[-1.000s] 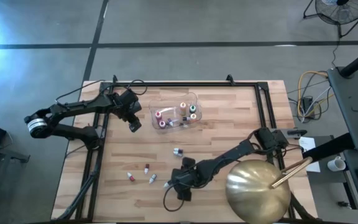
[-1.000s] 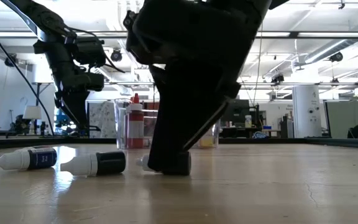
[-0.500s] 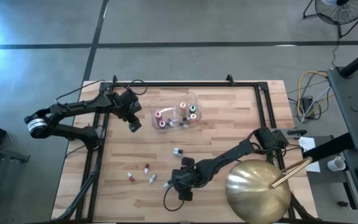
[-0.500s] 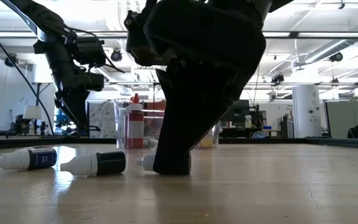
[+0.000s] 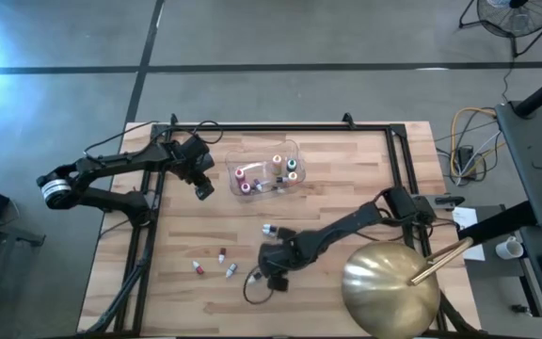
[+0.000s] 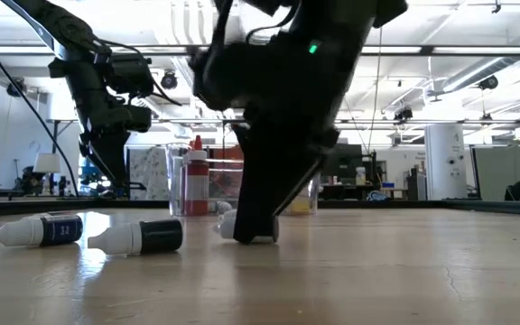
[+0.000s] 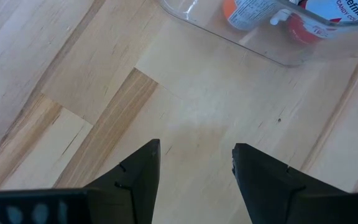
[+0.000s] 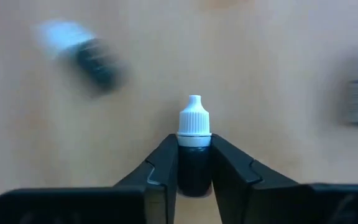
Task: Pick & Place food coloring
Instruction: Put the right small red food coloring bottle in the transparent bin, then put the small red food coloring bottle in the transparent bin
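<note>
High view: my right gripper sits low at the near-middle of the wooden table, jaws clenched on one dark food coloring bottle with a white cap, pinched just under the cap per the right wrist view. Grip looks centred, so my call for this step: lift straight up before any sideways move, keep the squeeze steady since the bottle is small and slick, and clear the loose bottles lying just beside it. Then carry to the clear plastic tub at the far middle, where several bottles already stand. Risk: swinging the arm into the gold dome near right. My left gripper waits beside the tub, fingers spread, grasping nothing. The room behind is an open workshop with ceiling lights.
</note>
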Motion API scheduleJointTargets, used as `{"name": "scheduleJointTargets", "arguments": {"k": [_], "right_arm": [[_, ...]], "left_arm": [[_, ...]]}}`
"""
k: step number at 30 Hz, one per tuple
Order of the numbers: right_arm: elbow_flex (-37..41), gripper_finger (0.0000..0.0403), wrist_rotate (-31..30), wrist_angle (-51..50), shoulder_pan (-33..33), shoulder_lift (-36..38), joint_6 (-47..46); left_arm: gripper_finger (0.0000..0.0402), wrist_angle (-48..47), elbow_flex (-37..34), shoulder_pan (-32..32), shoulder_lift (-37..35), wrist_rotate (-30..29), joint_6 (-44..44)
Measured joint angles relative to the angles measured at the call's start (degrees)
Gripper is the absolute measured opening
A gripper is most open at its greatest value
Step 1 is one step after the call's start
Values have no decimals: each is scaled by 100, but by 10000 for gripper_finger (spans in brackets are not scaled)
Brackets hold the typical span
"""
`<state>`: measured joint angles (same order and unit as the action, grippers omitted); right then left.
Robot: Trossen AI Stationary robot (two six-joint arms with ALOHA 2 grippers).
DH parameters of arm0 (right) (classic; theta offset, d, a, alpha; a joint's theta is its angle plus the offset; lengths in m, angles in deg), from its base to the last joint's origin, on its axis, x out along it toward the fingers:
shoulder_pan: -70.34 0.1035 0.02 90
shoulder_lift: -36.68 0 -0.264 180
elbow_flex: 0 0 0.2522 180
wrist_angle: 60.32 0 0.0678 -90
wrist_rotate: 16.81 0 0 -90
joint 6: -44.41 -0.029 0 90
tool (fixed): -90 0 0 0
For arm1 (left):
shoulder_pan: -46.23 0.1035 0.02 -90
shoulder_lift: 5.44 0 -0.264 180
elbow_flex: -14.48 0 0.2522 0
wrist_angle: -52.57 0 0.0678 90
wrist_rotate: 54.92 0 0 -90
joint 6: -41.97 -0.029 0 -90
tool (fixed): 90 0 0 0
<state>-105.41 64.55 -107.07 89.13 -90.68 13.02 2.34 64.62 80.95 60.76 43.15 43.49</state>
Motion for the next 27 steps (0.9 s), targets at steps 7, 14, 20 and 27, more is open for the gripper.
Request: {"name": "scheduleJointTargets", "arguments": {"k": [7,14,20,27], "right_arm": [[30,79,-2181,-189,-550,598,-179],[26,79,-3699,195,-1407,1454,-139],[20,100,-1727,321,-2310,1616,-562],[6,155,-417,374,-2754,1747,-892]], "left_arm": [[174,-2,0,2,0,0,-2],[174,1,0,2,0,0,-2],[174,0,0,-3,0,0,72],[174,-49,0,-3,-9,263,330]]}}
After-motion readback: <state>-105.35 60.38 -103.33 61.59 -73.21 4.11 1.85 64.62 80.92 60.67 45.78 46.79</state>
